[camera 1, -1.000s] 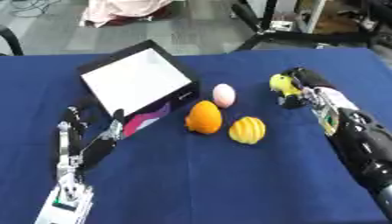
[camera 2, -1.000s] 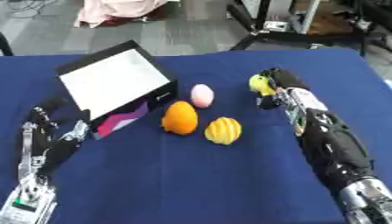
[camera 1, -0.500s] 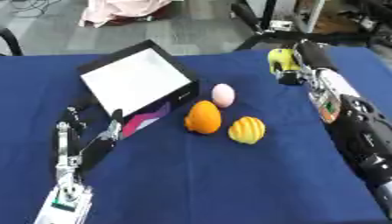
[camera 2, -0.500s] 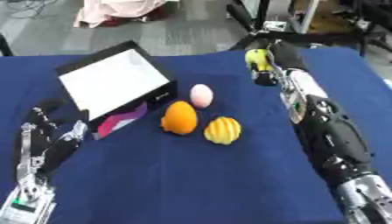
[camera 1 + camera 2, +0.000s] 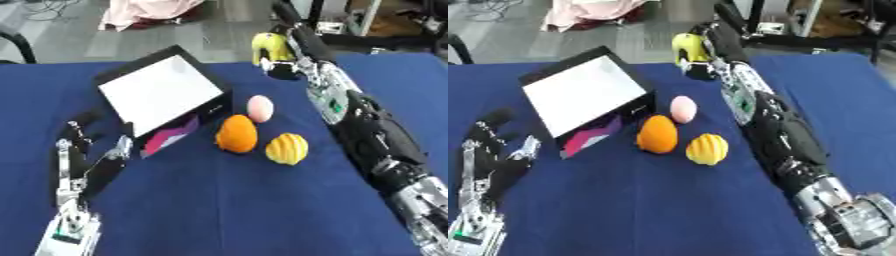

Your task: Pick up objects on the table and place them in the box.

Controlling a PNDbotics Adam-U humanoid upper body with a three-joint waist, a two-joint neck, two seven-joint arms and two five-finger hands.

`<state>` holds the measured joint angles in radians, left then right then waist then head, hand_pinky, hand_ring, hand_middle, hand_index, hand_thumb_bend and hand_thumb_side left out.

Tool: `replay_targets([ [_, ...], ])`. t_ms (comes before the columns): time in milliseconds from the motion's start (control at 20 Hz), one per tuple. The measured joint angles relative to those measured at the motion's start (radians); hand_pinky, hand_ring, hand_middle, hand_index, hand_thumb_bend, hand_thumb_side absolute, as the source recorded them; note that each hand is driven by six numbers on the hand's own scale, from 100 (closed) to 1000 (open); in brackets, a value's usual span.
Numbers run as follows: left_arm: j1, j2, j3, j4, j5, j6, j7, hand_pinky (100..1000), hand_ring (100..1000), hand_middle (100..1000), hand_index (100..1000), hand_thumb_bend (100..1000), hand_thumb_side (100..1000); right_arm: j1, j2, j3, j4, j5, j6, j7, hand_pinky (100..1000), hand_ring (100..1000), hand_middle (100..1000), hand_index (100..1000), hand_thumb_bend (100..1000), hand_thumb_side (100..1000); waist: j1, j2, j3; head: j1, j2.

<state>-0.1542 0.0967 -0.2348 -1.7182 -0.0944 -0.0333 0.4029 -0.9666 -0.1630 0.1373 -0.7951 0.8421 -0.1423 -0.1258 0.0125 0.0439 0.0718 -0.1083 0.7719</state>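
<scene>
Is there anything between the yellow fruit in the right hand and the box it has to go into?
Nothing visible. The right hand holds the yellow fruit raised, right of the box; the pink egg and orange lie nearer, off that line.

Stereo pair from robot's head, both eyes looking down and forward over blue tabletop (image 5: 219, 210) at close range. Far tabletop edge crosses upper part of each frame, grey floor beyond. Left eye view and right eye view overlap almost fully: box (image 5: 166, 97) near far left, three fruits at centre. Contents sit further left in right eye view. Left hand (image 5: 487, 150) enters at lower left, right arm from lower right.
</scene>
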Motion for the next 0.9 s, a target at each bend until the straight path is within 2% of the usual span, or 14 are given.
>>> replay_targets([
  [250, -0.028, -0.011, -0.013, -0.004, 0.006, -0.002, -0.012, 738, 868, 658, 748, 435, 153, -0.019, 0.071, 0.034, 0.006, -0.037, -0.054, 0.075, 297, 379, 402, 316, 100, 226, 0.003, 0.014, 0.052, -0.04, 0.0],
  [350, -0.042, -0.018, -0.019, -0.008, 0.007, -0.003, -0.017, 738, 865, 655, 748, 435, 154, -0.02, 0.088, 0.037, 0.015, -0.034, -0.068, 0.101, 452, 480, 515, 453, 100, 217, 0.005, 0.016, 0.073, -0.057, 0.0],
  [450, -0.054, -0.023, -0.022, -0.009, 0.007, -0.004, -0.021, 738, 864, 653, 749, 435, 154, -0.02, 0.102, 0.037, 0.03, -0.018, -0.075, 0.113, 523, 538, 608, 555, 100, 216, 0.005, 0.02, 0.094, -0.072, 0.0],
  [500, -0.056, -0.026, -0.024, -0.01, 0.007, -0.004, -0.022, 738, 863, 652, 749, 435, 153, -0.02, 0.108, 0.036, 0.037, -0.005, -0.078, 0.114, 617, 657, 750, 746, 100, 210, 0.005, 0.02, 0.098, -0.079, 0.0],
  [550, -0.059, -0.028, -0.026, -0.011, 0.008, -0.004, -0.024, 738, 863, 651, 749, 436, 154, -0.02, 0.113, 0.036, 0.043, 0.012, -0.081, 0.112, 697, 748, 818, 831, 100, 207, 0.005, 0.021, 0.101, -0.083, 0.0],
  [600, -0.061, -0.028, -0.026, -0.011, 0.008, -0.004, -0.026, 738, 863, 651, 749, 436, 153, -0.02, 0.116, 0.036, 0.049, 0.033, -0.084, 0.11, 763, 812, 873, 883, 100, 384, 0.005, 0.022, 0.101, -0.087, 0.0],
  [650, -0.062, -0.028, -0.026, -0.012, 0.008, -0.005, -0.027, 738, 862, 650, 749, 437, 154, -0.02, 0.116, 0.036, 0.053, 0.055, -0.085, 0.11, 866, 905, 954, 937, 100, 627, 0.005, 0.023, 0.102, -0.089, 0.0],
  [700, -0.062, -0.029, -0.027, -0.012, 0.009, -0.005, -0.028, 738, 862, 650, 749, 438, 154, -0.02, 0.117, 0.036, 0.056, 0.079, -0.087, 0.112, 916, 949, 997, 958, 100, 720, 0.005, 0.024, 0.103, -0.09, 0.0],
  [800, -0.063, -0.029, -0.029, -0.012, 0.01, -0.006, -0.029, 738, 862, 650, 749, 438, 154, -0.02, 0.118, 0.035, 0.058, 0.117, -0.092, 0.12, 916, 949, 997, 958, 100, 720, 0.005, 0.025, 0.104, -0.092, 0.0],
  [850, -0.063, -0.029, -0.031, -0.012, 0.011, -0.006, -0.029, 737, 861, 648, 749, 439, 154, -0.019, 0.12, 0.035, 0.058, 0.13, -0.093, 0.123, 960, 978, 1000, 977, 100, 823, 0.005, 0.025, 0.105, -0.092, 0.0],
  [900, -0.063, -0.029, -0.032, -0.012, 0.011, -0.006, -0.029, 737, 861, 648, 750, 440, 155, -0.019, 0.121, 0.034, 0.058, 0.139, -0.094, 0.123, 962, 975, 1000, 979, 100, 837, 0.005, 0.025, 0.105, -0.092, 0.0],
])
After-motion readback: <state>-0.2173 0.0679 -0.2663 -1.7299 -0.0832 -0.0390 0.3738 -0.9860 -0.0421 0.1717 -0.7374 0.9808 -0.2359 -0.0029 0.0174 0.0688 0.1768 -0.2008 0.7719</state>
